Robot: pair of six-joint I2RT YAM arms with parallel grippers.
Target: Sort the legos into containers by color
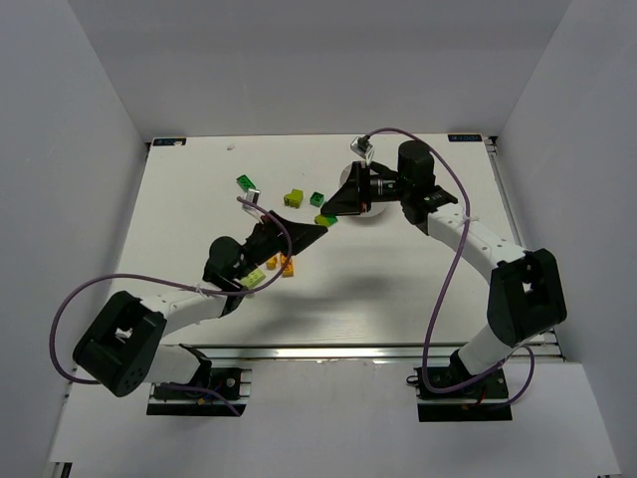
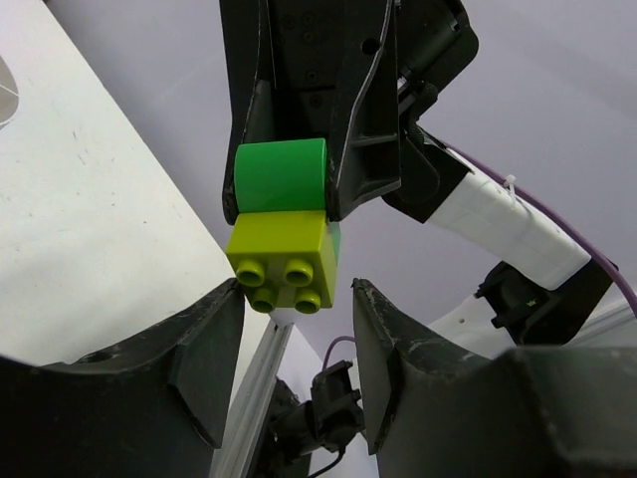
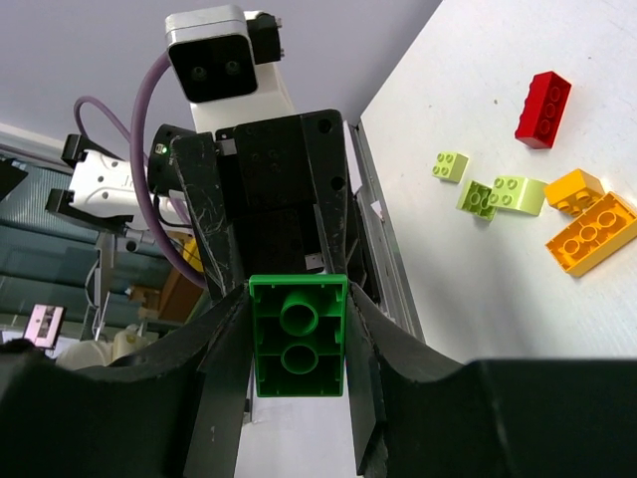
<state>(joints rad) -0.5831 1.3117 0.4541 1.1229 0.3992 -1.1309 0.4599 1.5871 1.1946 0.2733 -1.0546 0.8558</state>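
Bricks stuck together, a green brick [image 3: 299, 337] and a lime brick [image 2: 284, 261], hang above the worktop [image 1: 378, 289] in the right claw [image 3: 297, 334], which is clamped on the green brick. The left claw [image 2: 299, 289] stands narrowly parted, 1 finger each side of the lime brick. Loose legos, a red brick [image 3: 542, 108] among them, lie on the worktop.

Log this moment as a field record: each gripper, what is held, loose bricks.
right gripper: shut on dark green studded plastic brick
left gripper: open, holding nothing
lime studded plastic brick: stuck onto that green brick, facing the left gripper
loose on white table: red brick, orange bricks, small lime bricks
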